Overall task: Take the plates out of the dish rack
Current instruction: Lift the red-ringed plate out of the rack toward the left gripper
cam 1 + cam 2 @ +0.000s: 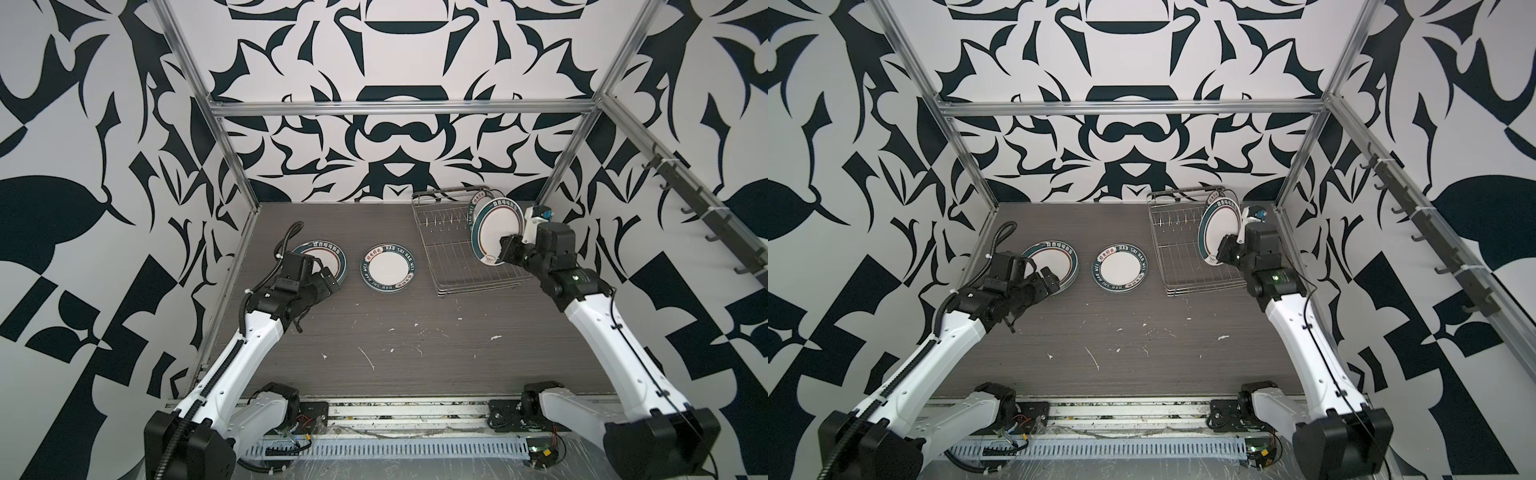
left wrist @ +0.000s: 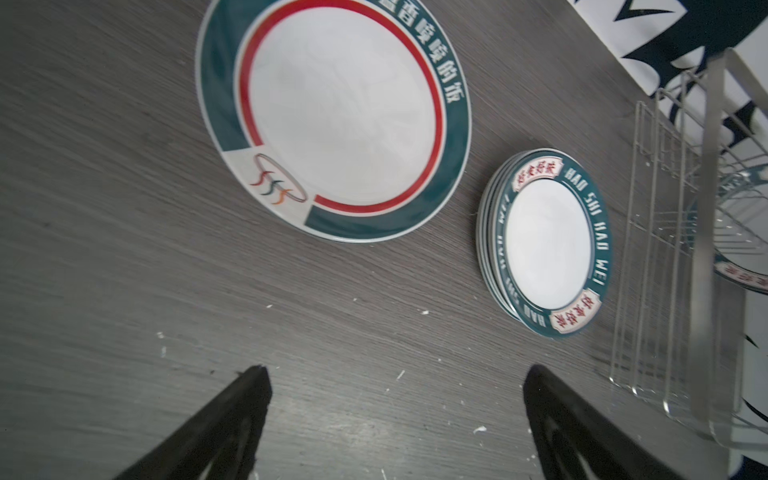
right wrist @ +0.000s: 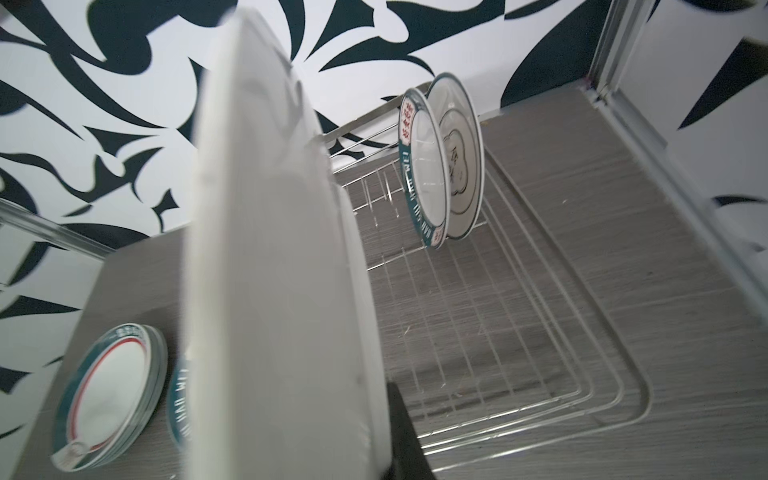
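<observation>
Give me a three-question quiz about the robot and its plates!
1. True or false: the left gripper is holding a plate.
2. Besides the plate in the right gripper, how many plates stand in the dish rack? A one, B two, C five.
3. Fill in: the table carries ___ stacks of plates.
Key: 1 false; jaws open. 2 B: small plate, large plate. 3 two: large stack, small stack.

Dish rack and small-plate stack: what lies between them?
Nothing: only bare table separates the dish rack from the small-plate stack, shown in both top views.
</observation>
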Available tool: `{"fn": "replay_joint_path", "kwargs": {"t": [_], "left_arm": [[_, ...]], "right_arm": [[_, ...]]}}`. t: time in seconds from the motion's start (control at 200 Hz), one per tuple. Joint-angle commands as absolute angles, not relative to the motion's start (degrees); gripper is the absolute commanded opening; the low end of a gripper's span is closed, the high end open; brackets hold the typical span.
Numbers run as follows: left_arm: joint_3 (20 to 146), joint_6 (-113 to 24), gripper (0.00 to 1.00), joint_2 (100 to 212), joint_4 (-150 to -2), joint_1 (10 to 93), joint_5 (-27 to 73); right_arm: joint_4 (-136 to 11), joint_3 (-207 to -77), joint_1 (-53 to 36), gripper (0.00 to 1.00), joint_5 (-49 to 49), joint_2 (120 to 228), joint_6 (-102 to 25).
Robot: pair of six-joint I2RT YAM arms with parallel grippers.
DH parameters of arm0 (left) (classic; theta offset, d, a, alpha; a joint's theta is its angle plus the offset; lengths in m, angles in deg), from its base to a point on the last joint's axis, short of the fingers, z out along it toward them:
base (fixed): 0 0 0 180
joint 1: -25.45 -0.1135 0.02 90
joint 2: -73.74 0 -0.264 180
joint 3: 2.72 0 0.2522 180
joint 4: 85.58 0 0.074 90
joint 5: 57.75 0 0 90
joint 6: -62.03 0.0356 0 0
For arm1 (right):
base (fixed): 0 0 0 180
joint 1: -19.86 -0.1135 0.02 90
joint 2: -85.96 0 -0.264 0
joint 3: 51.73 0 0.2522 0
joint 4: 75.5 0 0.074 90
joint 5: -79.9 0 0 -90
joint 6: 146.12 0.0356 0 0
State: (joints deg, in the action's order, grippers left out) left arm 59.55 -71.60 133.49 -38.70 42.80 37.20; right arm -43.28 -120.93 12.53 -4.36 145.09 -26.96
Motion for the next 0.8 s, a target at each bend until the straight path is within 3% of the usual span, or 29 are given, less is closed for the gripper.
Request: {"fn": "replay_joint_path", "kwargs": {"t": [0.0, 0.185, 0.605, 0.795], "left_arm": [[59.2, -71.6, 0.99, 133.6, -46.1, 42.6, 29.9], [56.4, -73.8, 0.99, 134.9, -54.1, 42.7, 20.6], [51.8, -78.7, 0.99, 133.9, -65.7, 42.7, 9.3], [50.0, -80.0, 0.97, 134.9, -69.5, 42.7, 7.7]], "right_arm": [[-57.4, -114.6, 12.2, 0.00, 4.7, 141.9, -10.1], [-69.1, -105.3, 10.4, 0.00, 13.3, 143.3, 6.6], [-79.6, -108.2, -7.4, 0.00, 12.5, 156.3, 14.8], [-91.4, -109.8, -13.1, 0.00, 13.5, 165.9, 20.4]]}}
